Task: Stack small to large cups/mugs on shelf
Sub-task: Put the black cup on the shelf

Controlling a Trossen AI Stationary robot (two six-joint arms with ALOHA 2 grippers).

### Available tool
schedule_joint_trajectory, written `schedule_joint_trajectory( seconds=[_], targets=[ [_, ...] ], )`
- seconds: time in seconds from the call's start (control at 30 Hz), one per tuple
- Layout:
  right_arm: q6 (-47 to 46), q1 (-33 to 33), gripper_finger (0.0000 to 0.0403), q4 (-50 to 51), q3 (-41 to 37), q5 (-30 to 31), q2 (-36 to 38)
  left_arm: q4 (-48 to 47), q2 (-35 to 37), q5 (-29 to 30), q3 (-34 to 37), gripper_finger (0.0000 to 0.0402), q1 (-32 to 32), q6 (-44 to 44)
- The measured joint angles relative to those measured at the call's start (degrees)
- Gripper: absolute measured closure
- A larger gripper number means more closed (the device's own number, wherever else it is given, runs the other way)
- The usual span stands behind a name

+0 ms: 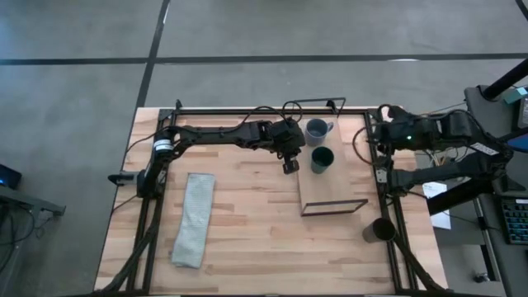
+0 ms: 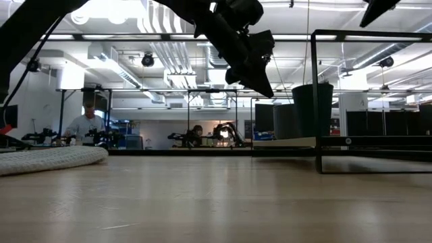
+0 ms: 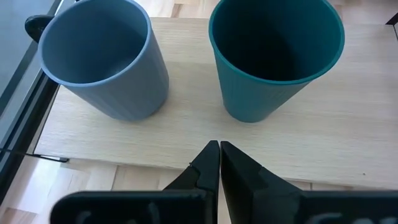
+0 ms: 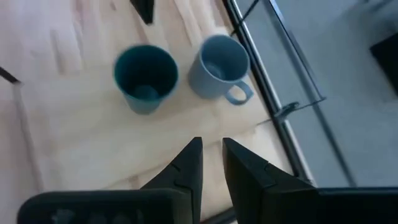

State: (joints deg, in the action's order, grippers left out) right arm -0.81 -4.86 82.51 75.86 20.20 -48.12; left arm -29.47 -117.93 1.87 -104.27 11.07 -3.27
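A blue-grey mug (image 1: 317,129) with a side handle and a dark green cup (image 1: 322,159) stand upright, side by side, on the far end of the light-wood shelf (image 1: 332,188). They also show in the left wrist view: the mug (image 3: 102,62) and the green cup (image 3: 273,62). A dark brown-black cup (image 1: 381,230) stands on the tabletop near the right edge. My left gripper (image 1: 290,165) is shut and empty, above the table just left of the green cup. My right gripper (image 4: 211,149) is moving at the far right, its fingers a narrow gap apart, holding nothing.
A long grey folded cloth (image 1: 194,219) lies on the table's left half. The shelf's black wire frame (image 1: 334,207) stands up at its near short end. A black rail frame (image 1: 384,177) runs along the table's edges. People sit in the room behind the table (image 2: 86,121).
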Motion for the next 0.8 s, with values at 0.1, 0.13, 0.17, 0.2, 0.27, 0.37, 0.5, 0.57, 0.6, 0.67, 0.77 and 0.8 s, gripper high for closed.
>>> schedule_joint_trajectory(
  seconds=[0.1,0.13,0.17,0.2,0.27,0.37,0.5,0.57,0.6,0.67,0.77,0.8],
  targets=[
    [-0.7,0.3,0.0352,0.4,1.6,-2.6,0.4,0.0,0.0,0.0,0.0,0.0402,0.0,0.0],
    [-0.6,0.6,0.0355,0.5,1.8,-3.3,0.5,0.0,0.0,0.0,0.0,0.0402,0.0,0.0],
    [-0.5,1.0,0.0357,0.7,1.9,-3.9,0.5,0.0,0.0,0.0,0.0,0.0402,0.0,0.0],
    [-0.4,1.4,0.0359,1.0,2.0,-4.4,0.5,0.0,0.0,0.0,0.0,0.0402,0.0,0.0],
    [-0.4,2.3,0.0362,1.6,2.3,-5.2,0.3,0.0,0.0,0.0,0.0,0.0402,0.1,0.0],
    [-2.5,4.1,0.0365,1.8,2.9,-5.2,-0.8,0.0,0.0,0.0,0.0,0.0402,0.2,0.0],
    [-6.1,7.4,0.0365,6.2,3.5,-5.5,-2.4,0.0,0.0,0.0,0.0,0.0402,0.2,0.0],
    [-9.4,9.4,0.0365,7.6,3.5,-6.0,-2.8,0.0,0.0,0.0,0.0,0.0402,0.3,-0.1],
    [-11.0,10.4,0.0365,7.5,3.5,-6.8,-3.0,0.0,0.0,0.0,0.0,0.0402,0.4,-0.1],
    [-13.3,12.4,0.0365,7.5,3.4,-9.4,-3.0,0.0,0.0,-0.1,0.0,0.0402,0.5,-0.1],
    [-16.0,15.7,0.0365,7.5,2.9,-13.9,-2.9,0.0,0.0,-0.1,0.0,0.0402,0.6,-0.1],
    [-16.7,16.8,0.0365,7.5,2.7,-14.7,-2.9,0.0,0.0,-0.1,0.0,0.0402,0.6,0.0]
  ],
)
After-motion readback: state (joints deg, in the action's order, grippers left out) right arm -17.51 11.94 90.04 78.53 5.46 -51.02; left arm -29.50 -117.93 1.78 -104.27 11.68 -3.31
